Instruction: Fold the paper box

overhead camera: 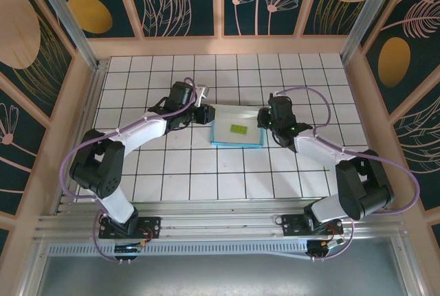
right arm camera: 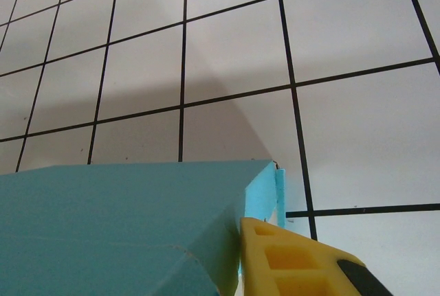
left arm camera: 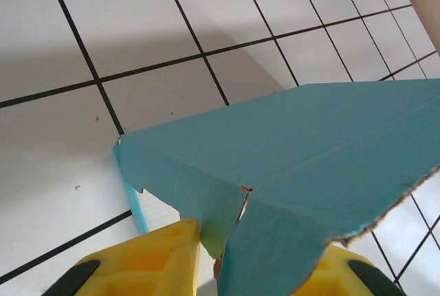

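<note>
The paper box (overhead camera: 237,133) lies on the worktop (overhead camera: 179,172) between the tools. The left tool (left arm camera: 261,272) is at its raised flap; whether it or the right tool (overhead camera: 265,119) grips, I cannot tell. Uneven pulling may tear the card.

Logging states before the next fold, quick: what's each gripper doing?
Left gripper: straddles the paper box; grip cannot be told.
Right gripper: closed on the paper box.

You are looking at one paper box (overhead camera: 223,137), one small lime-green piece (overhead camera: 238,129), one tiled table (overhead camera: 206,179), two arms, the left arm (overhead camera: 137,133) and the right arm (overhead camera: 322,150), and two grippers, the left gripper (overhead camera: 208,115) and the right gripper (overhead camera: 264,119), one per arm.
</note>
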Motion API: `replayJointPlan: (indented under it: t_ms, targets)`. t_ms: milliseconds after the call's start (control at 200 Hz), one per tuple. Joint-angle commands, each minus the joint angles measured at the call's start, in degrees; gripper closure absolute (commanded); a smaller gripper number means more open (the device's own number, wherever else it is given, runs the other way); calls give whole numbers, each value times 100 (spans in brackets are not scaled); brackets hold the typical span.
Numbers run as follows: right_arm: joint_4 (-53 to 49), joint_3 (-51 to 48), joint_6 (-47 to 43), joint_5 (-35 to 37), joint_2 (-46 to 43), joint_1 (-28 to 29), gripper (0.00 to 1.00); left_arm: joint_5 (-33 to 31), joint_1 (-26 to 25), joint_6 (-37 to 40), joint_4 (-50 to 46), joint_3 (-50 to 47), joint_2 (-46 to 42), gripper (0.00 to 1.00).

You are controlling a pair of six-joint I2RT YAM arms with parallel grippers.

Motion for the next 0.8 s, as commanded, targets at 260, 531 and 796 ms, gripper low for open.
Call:
replayJointPlan:
  t_ms: [260,531,796]
  targets:
    - [42,193,353,-178,139,97,82,381,-34,-552,392,-60,247,77]
    - [19,253,475,-258,168,90,82,469,-34,-685,538,-112,305,77]
    - [68,34,385,-168,76,99,82,404,-33,-672,555,-326,229,77]
